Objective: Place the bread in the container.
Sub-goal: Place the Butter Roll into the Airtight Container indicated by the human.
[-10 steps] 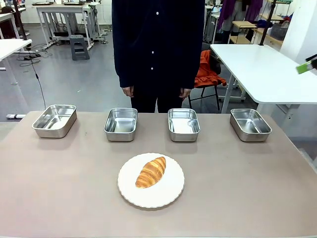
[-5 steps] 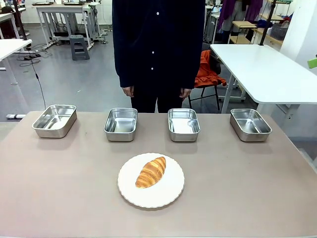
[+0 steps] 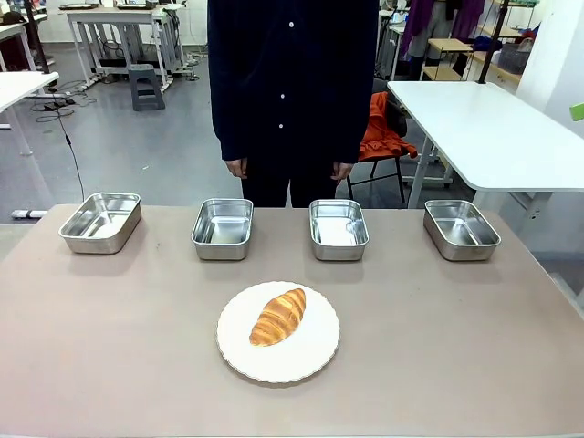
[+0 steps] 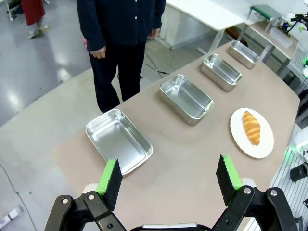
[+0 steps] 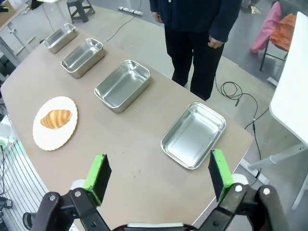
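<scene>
The bread (image 3: 278, 317) lies on a round white plate (image 3: 310, 354) with a scalloped rim, near the middle of the surface (image 3: 109, 347). It rests slantwise on the plate, one tapered end pointing toward my side and the other toward the far side, glossy ridges up.

Beyond the plate, on the person's side, four shiny steel trays stand in a row, all empty and well apart from the plate. The left-middle container (image 3: 221, 250) and the right-middle container (image 3: 338, 252) sit just to either side of the plate's line. The left-end container (image 3: 96, 243) and the right-end container (image 3: 465, 250) stand farther out. I cannot tell which of the four is meant for the bread.

My left claw (image 4: 168, 178) hangs above the surface with its fingers wide apart and nothing between them. It is high up, short of the left-end container, well away from the plate. My right claw (image 5: 159, 174) hangs the same way, fingers spread and empty, high up, clear of the right-end container, the plate far off to one side.

In the front view a sliver of green at the right edge, well off from the plate, may be one of my right pads.

The person (image 3: 290, 82) stands past the row of trays, straight beyond the plate, hands (image 3: 236, 168) hanging low.
</scene>
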Robot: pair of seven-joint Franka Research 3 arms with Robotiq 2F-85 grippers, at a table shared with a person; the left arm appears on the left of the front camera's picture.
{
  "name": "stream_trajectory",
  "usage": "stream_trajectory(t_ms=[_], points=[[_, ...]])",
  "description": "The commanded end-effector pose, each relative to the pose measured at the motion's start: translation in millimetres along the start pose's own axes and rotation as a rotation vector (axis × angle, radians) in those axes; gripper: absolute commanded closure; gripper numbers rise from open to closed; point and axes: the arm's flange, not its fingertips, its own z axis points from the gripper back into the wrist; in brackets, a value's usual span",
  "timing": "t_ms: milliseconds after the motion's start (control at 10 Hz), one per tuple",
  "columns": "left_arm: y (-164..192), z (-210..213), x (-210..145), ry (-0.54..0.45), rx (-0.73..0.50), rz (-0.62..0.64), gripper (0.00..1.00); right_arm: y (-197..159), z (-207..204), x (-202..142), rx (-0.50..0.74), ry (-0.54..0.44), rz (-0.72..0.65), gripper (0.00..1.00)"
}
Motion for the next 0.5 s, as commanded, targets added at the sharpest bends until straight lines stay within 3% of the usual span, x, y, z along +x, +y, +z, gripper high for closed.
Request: stream_trajectory(t_ms=[0,400], points=[[0.0,4.3,-0.2,-0.007,-0.004,-0.007,0.0,0.8,1.4,0.2,0.002,-0.005,0.002,0.0],[0.0,4.3,-0.2,-0.007,-0.004,-0.007,0.0,0.8,1.4,0.2,0.002,-0.005,0.002,0.0]])
